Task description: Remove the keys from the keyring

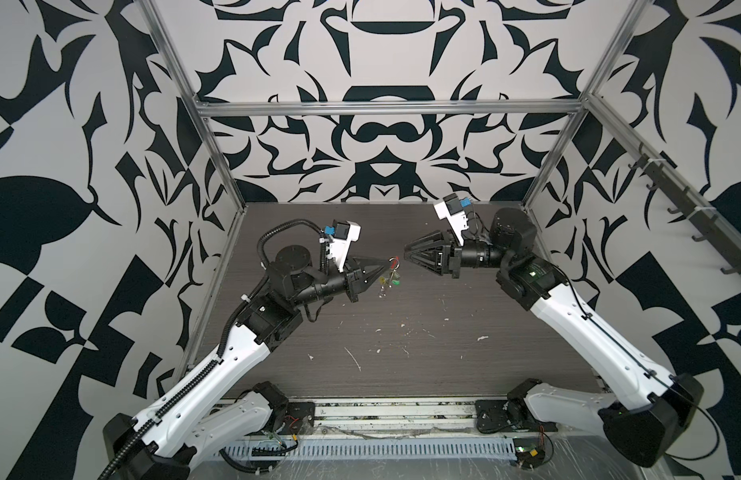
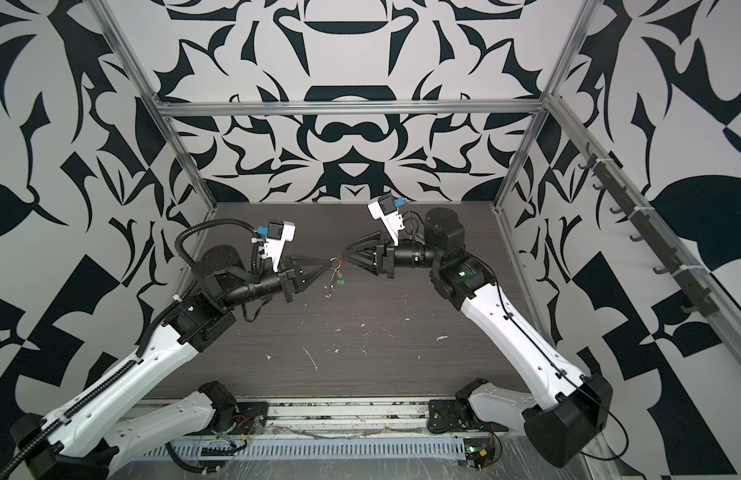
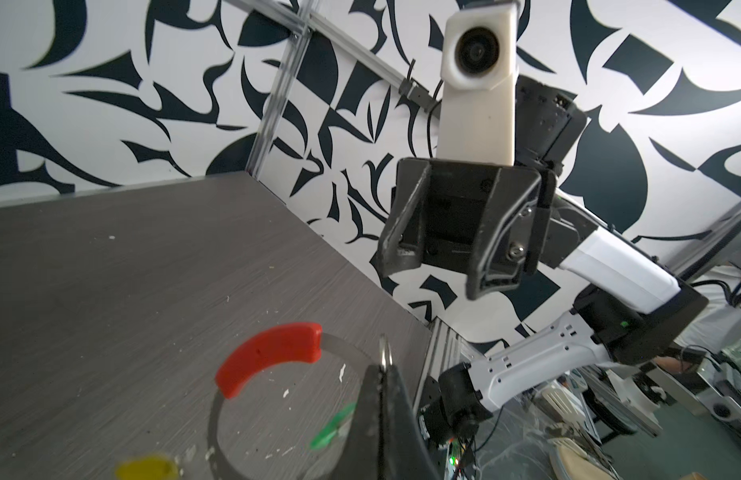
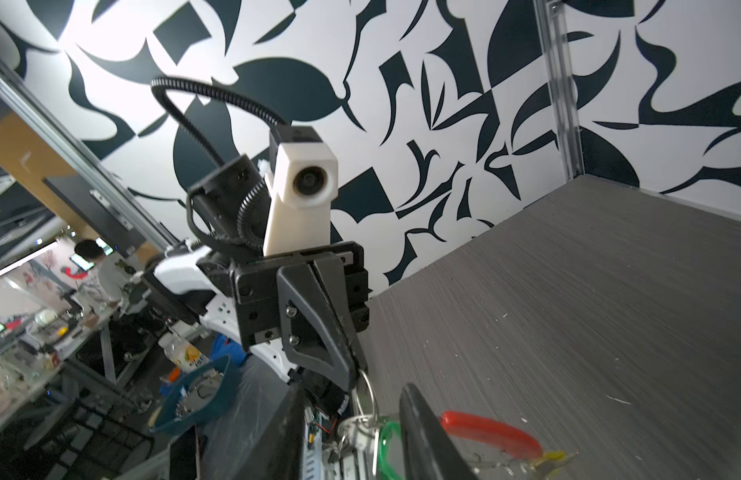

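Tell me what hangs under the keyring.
The yellow-tagged key and green-tagged key hang beneath the keyring. The shut left gripper hides part of it in the left wrist view.

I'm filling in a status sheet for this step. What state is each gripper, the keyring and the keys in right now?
left gripper: shut on the keyring, holding it up.
right gripper: open, empty, close to the keyring.
keyring: pinched at a small wire ring, with its red sleeve uppermost.
keys: attached to the keyring, dangling below it.
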You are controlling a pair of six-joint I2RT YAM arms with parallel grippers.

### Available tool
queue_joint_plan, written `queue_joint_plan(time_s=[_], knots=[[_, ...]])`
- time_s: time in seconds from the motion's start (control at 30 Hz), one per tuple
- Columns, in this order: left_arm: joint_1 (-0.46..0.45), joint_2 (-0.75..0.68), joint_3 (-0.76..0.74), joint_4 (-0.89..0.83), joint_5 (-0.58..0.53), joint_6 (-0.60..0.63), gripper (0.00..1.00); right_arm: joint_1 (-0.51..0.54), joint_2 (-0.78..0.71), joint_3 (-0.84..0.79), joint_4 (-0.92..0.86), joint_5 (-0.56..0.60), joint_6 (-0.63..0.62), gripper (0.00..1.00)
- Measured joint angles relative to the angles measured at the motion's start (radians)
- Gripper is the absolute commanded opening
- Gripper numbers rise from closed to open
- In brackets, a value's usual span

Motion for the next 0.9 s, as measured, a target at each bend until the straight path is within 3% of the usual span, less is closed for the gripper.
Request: queue_joint_plan(time_s=[0.5,0.9], knots=[[-0.019,-0.013,-0.050,0.215,-0.076,-0.037,0.00,0.064,-0.035,-0.069,0.145,0.157,0.102,0.47],[-0.031,-0.013,-0.050,0.262,-0.072,-0.051,0.00,0.075,-0.024,-0.069,0.236,0.140,0.165,0.36]])
